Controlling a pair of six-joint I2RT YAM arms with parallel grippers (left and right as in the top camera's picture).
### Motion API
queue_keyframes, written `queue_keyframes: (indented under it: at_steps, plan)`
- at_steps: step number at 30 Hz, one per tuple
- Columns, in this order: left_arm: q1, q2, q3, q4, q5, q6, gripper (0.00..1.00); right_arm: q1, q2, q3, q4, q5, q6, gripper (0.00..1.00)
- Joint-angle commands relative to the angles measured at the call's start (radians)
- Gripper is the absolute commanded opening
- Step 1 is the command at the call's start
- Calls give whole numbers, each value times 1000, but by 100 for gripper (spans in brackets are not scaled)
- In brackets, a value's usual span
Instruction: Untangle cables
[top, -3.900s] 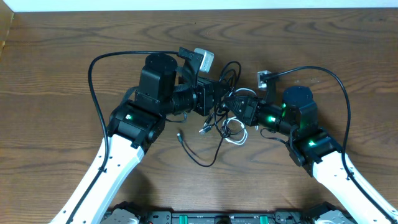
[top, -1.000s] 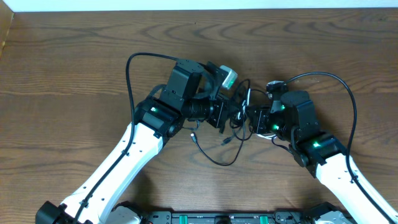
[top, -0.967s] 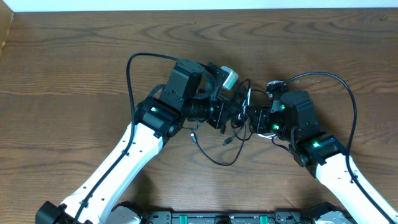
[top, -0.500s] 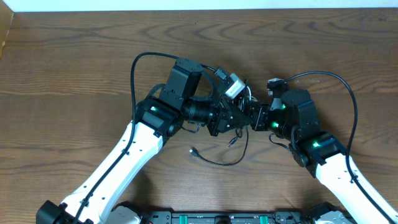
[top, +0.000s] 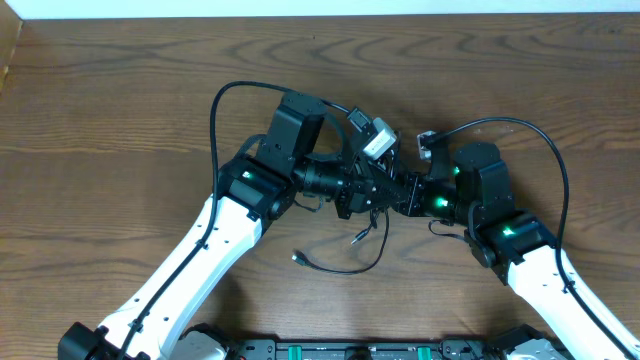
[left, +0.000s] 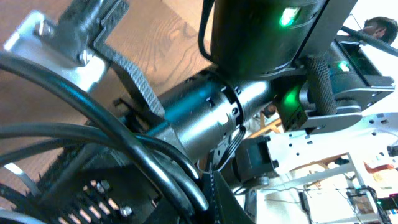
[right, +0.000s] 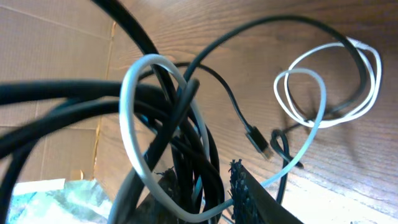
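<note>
Currently you have: cables (right: 177, 146), black plus one white, knotted in one bunch at mid-desk (top: 120, 120) between your two arms. Left end effector (top: 378, 190): closed on the bunch. Right end effector (top: 403, 190): apparently clamped on the same knot, though the view is crowded. One loose black tail lies on the desk.

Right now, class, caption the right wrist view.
Black and white cables tangled between the right gripper's fingers, white loops over the wooden table.

I work over a dark brown wooden table (top: 100, 120) with a strong grain. A white strip (top: 300, 8) runs along its far edge. Plain brown cardboard (right: 50, 56) stands at one side.
</note>
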Motion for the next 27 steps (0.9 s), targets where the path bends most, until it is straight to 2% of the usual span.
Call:
queue_keyframes:
  at_steps: [1,3,5,9,13,17,21,27]
  plan:
    - [-3,-12,2,67,110,8,7,3,26,5,-14,11,13,27]
    - [-3,-12,2,158,222,-35,8,3,55,5,-23,54,13,26]
    - [-3,-12,2,225,275,-84,7,2,87,5,-39,134,4,21]
    - [9,-14,2,243,283,-111,7,-25,130,5,-130,432,-10,18]
    - [77,-18,2,237,283,-111,8,-111,122,5,-220,577,-14,22]
    - [214,-18,2,237,282,-111,8,-253,117,5,-256,557,-71,23]
    - [375,-18,2,217,252,-115,7,-377,116,5,-250,355,-204,25]
    - [469,-18,2,124,234,-113,8,-459,100,5,-251,309,-256,30]
